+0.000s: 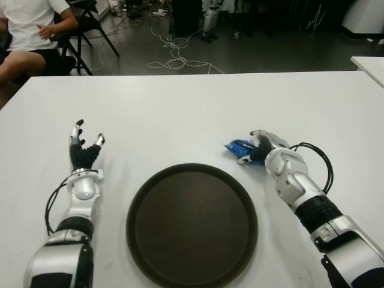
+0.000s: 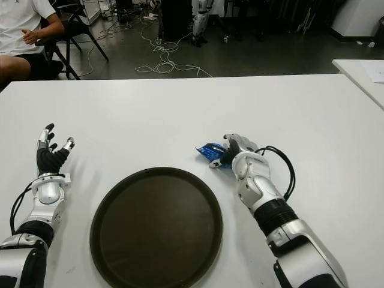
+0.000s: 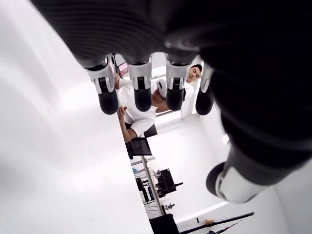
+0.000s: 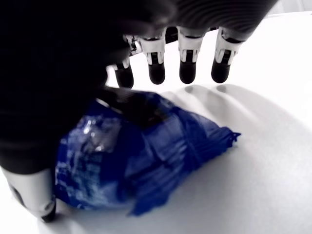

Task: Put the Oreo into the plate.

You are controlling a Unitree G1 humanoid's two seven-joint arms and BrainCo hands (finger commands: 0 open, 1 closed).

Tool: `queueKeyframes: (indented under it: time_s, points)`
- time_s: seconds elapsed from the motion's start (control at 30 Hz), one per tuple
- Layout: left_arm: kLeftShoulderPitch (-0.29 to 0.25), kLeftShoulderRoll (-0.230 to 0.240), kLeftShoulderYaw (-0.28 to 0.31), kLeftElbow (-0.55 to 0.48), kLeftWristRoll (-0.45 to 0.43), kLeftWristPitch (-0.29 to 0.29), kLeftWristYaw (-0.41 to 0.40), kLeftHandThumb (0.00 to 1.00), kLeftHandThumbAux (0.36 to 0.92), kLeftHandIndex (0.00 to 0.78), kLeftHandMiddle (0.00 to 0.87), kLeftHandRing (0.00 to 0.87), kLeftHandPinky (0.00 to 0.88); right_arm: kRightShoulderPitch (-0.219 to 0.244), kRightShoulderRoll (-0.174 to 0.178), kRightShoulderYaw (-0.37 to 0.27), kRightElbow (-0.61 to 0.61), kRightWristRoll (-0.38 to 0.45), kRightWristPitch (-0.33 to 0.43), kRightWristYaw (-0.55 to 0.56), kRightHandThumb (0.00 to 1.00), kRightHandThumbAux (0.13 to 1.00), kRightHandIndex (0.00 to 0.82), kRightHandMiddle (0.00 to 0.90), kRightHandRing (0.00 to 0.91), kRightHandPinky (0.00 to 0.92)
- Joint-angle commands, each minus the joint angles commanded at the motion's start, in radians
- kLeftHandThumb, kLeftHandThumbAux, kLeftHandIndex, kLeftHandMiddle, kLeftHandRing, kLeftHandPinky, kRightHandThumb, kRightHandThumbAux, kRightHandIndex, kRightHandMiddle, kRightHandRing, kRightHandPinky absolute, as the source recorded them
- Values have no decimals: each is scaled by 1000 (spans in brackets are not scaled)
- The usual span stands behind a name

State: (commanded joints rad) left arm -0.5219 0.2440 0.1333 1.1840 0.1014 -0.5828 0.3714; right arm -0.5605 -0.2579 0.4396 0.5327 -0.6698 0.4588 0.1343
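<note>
A crinkled, glossy blue Oreo packet point(image 4: 141, 151) lies on the smooth white bench point(image 1: 192, 108), just beyond the right rim of the round, dark, shallow plate point(image 1: 192, 225). Its long axis runs roughly across the bench, a pinched end pointing toward the plate side. The right hand point(image 1: 264, 147) arches over it, fingers point(image 4: 187, 66) extended past it, not clamped. The left hand point(image 1: 84, 150) shows left of the plate, fingers spread, holding nothing
</note>
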Motion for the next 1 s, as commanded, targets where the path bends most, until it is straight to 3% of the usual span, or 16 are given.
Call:
queueKeyframes:
  time_s: [0.73,1.0]
  points:
    - [2,-4,3,-6,-4,6,2,0,732,25,36,24,13,2,-7,14,-12,1,-2,35,0,661,23,43,27,0]
    - [1,-9,11,-9,-16,9,-3,0,738,26,38,24,13,7,-19,22,-44,7,2,88,0,651,49,82,56,6]
